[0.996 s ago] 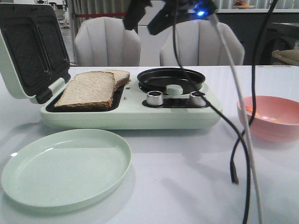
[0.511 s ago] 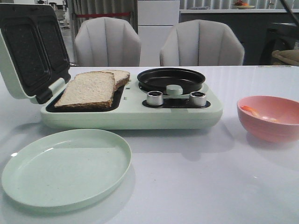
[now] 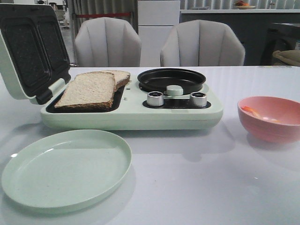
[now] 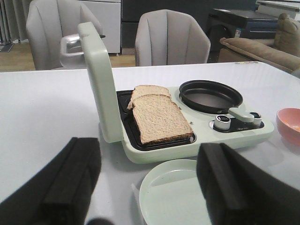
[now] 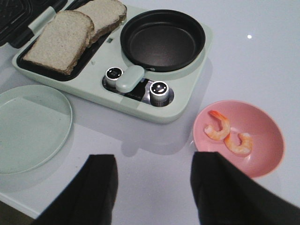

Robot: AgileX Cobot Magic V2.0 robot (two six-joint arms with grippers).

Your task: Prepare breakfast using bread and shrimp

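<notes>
With both slices of bread [image 3: 91, 89] lying on the open grill plate and my right hand [image 5: 152, 185] open and empty above the table, I judge the next move is shutting the grill lid over the bread with my left hand.

Two grey padded chairs [image 3: 159, 42] stand behind the white table [image 3: 197, 178].

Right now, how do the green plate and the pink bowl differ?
The green plate is flat, shallow and empty; the pink bowl is deeper and holds two shrimp. The plate lies in front of the bread side of the cooker, the bowl to its right. Both rest directly on the table.
</notes>
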